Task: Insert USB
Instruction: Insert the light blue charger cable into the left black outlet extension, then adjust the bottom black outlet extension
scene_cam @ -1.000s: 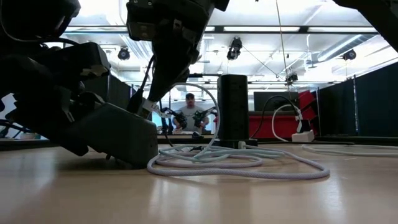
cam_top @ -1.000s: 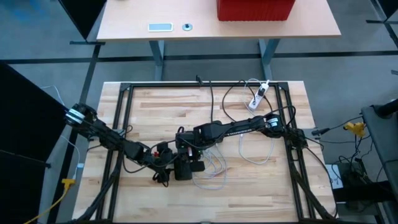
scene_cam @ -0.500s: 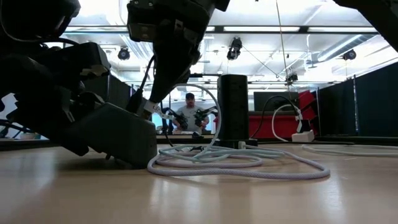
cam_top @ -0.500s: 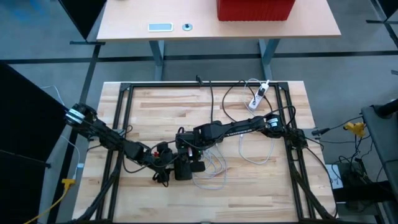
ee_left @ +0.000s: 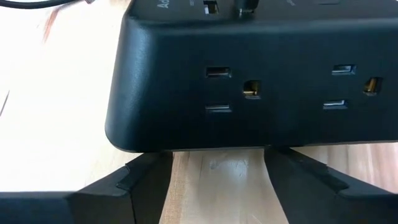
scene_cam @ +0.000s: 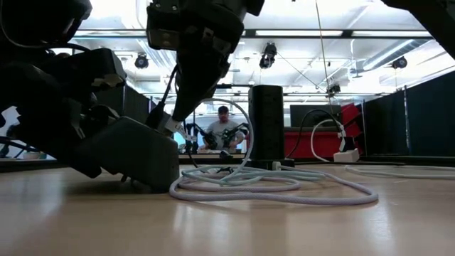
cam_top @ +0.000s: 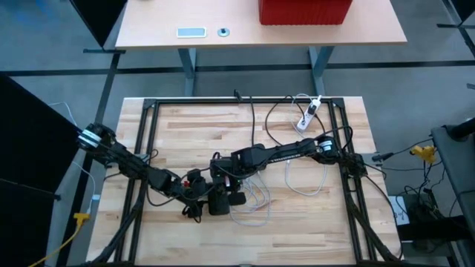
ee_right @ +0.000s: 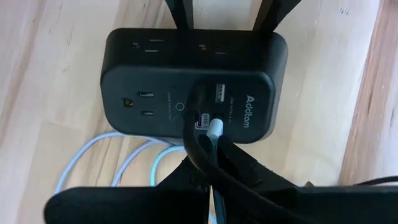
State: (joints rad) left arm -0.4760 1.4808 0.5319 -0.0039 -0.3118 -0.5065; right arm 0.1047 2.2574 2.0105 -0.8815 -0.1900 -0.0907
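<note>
A black power block (cam_top: 223,200) with outlets and USB ports lies near the table's middle. In the low view it sits tilted (scene_cam: 135,153). My left gripper (ee_left: 217,163) reaches in from the table's left, its fingers apart at the block's side face (ee_left: 249,93). My right gripper (ee_right: 214,165) stands above the block (ee_right: 186,87), pointing down, shut on a white USB plug (ee_right: 214,129). The plug's white cable (scene_cam: 270,188) lies coiled on the table beside the block. My left gripper's two spread fingers (ee_left: 146,180) meet the lower edge of the block's side face (ee_left: 217,144), coming steeply down from the table's left. The block hides the fingertips, so I cannot tell whether they brace it or reach under it. My right gripper pinches the white USB plug (ee_right: 216,134) between its two fingers, coming from above and pointing down. The plug's front end is at a USB port (ee_right: 203,121) on the block's top face. How deep it sits cannot be told. The block's black cord (ee_right: 198,146) runs beside the plug.
A white power strip (cam_top: 308,113) and cords lie at the far right. Black frame rails (cam_top: 245,101) run round the tabletop. A black tower (scene_cam: 265,124) stands behind the coil. A person (scene_cam: 224,129) sits beyond the table.
</note>
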